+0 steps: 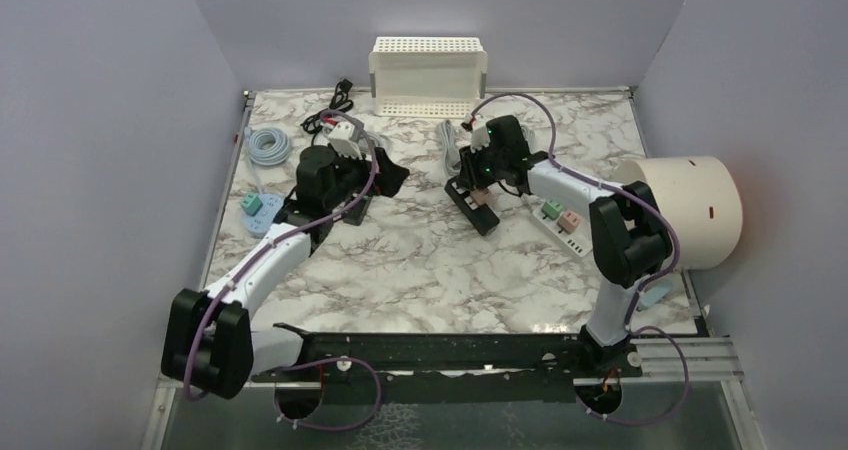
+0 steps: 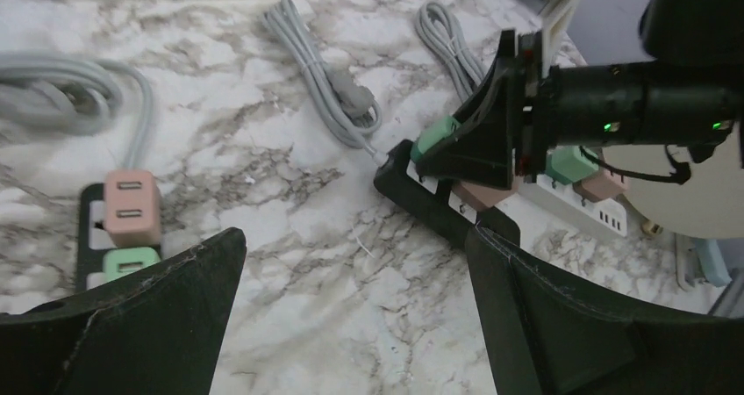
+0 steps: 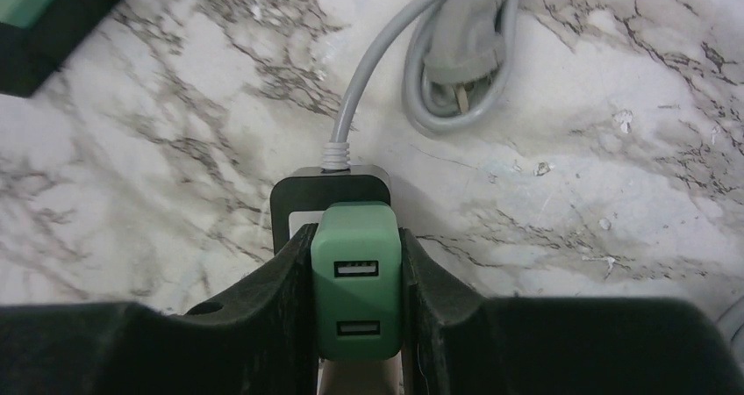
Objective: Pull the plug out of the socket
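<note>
Pull with the right hand (image 3: 355, 235), now clamped on the green plug (image 3: 355, 281) with one finger pressed flat against each side. Find this plug seated at the cable end of the black power strip (image 3: 294, 193), near the middle of the counter (image 1: 400, 260), a little toward the far edge and the right edge. Draw straight out along the pins, away from the strip face, without twisting or rocking sideways, to avoid bending the pins. Hold the grip low on the plug body and firm enough not to slip. Expect the light strip to rise together with the plug. Consider pressing it down with the left hand (image 2: 351, 263), at present spread wide, holding nothing and facing the strip from the left side. Stay clear of the pink plug (image 2: 478, 197) just beside the green one. As for containers, look to the far edge for the white perforated basket (image 1: 428, 75): seemingly empty, though not possible to tell for sure from this angle. See also the white drum (image 1: 690, 210) at the right edge, with its inside hidden.
</note>
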Available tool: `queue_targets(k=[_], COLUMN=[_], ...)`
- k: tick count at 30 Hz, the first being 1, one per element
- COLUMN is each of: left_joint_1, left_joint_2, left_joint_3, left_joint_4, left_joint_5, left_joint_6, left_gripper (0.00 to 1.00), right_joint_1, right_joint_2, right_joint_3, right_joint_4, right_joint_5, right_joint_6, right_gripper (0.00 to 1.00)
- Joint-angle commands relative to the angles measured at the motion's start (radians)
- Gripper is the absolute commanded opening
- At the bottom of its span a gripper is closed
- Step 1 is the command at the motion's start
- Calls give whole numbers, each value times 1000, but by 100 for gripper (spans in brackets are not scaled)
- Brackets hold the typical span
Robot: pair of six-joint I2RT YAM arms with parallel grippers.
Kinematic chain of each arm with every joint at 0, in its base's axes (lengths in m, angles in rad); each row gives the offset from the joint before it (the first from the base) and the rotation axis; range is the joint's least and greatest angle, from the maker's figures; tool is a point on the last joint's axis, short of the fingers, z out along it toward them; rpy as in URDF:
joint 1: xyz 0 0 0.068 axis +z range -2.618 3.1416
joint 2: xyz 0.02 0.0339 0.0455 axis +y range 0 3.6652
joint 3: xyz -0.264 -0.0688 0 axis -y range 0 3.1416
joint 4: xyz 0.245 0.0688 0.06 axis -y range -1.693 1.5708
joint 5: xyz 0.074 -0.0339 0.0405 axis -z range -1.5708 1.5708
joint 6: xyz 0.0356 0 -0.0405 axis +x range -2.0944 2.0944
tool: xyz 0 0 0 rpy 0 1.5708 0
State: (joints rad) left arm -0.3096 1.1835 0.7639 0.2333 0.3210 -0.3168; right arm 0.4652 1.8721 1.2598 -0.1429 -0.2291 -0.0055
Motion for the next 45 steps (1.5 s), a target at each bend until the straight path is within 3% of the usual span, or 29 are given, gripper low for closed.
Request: queue_targets(k=[1, 10, 24, 26, 27, 29, 31, 32, 41, 45], left_joint_1=[-60, -193, -288, -298, -300, -301, -302, -301, -281, -223], left_joint_2=[83, 207, 352, 374, 386, 405, 422, 429, 398, 424], left_joint_3=[-25, 8, 19, 22, 23, 23, 23, 23, 7, 15], left_joint_4=[84, 140, 319, 336, 344, 364, 385, 391, 392, 389], left_joint_5=[-33, -78, 2, 3, 5, 25, 46, 50, -19, -13], left_joint_6=[-182, -202, -323, -342, -351, -359, -364, -372, -405, -477], left_gripper=[99, 99, 99, 92, 80, 47, 6, 0, 0, 0], right_joint_1=[1, 11, 50, 55, 55, 56, 56, 56, 56, 56], right_joint_2=[-115, -133, -180, -186, -188, -196, -205, -212, -314, -353], right_joint_3=[81, 148, 135, 140, 138, 141, 148, 148, 139, 122], right_joint_4=[79, 98, 99, 98, 102, 107, 102, 102, -50, -95], right_joint_5=[-154, -252, -257, -259, -263, -272, -277, -276, -186, -253], right_joint_6=[133, 257, 298, 304, 309, 320, 328, 330, 212, 174], right_gripper=[1, 1, 1, 1, 1, 1, 1, 1, 1, 1])
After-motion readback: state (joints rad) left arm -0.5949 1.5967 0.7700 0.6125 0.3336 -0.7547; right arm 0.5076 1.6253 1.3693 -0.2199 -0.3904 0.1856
